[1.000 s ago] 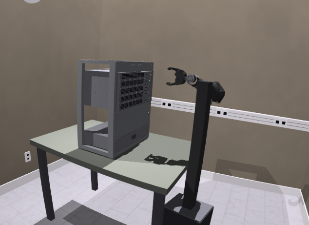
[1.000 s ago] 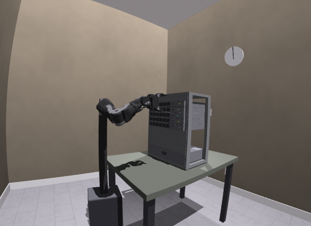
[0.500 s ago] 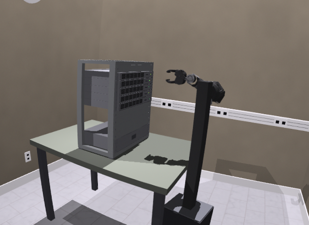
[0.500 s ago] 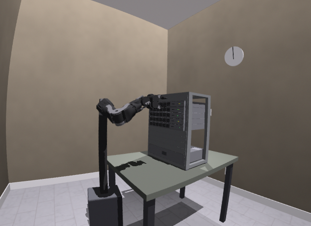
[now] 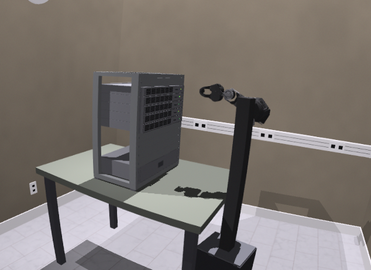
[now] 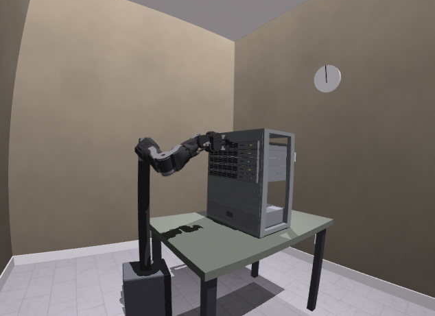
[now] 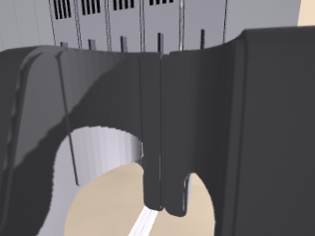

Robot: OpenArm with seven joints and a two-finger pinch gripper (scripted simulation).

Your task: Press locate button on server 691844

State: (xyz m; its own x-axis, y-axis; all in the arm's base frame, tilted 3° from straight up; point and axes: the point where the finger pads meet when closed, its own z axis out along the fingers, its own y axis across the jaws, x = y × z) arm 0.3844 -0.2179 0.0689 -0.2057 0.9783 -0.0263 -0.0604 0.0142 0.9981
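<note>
A dark grey server rack (image 5: 116,174) (image 6: 277,186) stands on the table (image 5: 179,207) (image 6: 231,256). Several servers (image 5: 158,108) (image 6: 231,162) are stacked in its upper half, with small green lights down the right edge of their fronts. The asset numbers are too small to read, and I see no button lit blue. My gripper (image 5: 201,91) (image 6: 228,142) (image 7: 172,131) is shut on nothing. It hovers level with the top server, a short way in front of the rack's face. In the wrist view the closed fingers cover most of the server fronts (image 7: 125,24) and hide the buttons.
The arm's black column (image 5: 239,171) (image 6: 143,207) rises from a pedestal on the floor at the table's edge. Blank panels (image 5: 158,153) fill the rack's lower front. A white cable duct (image 5: 299,139) runs along the wall behind, and a clock (image 6: 326,78) hangs above.
</note>
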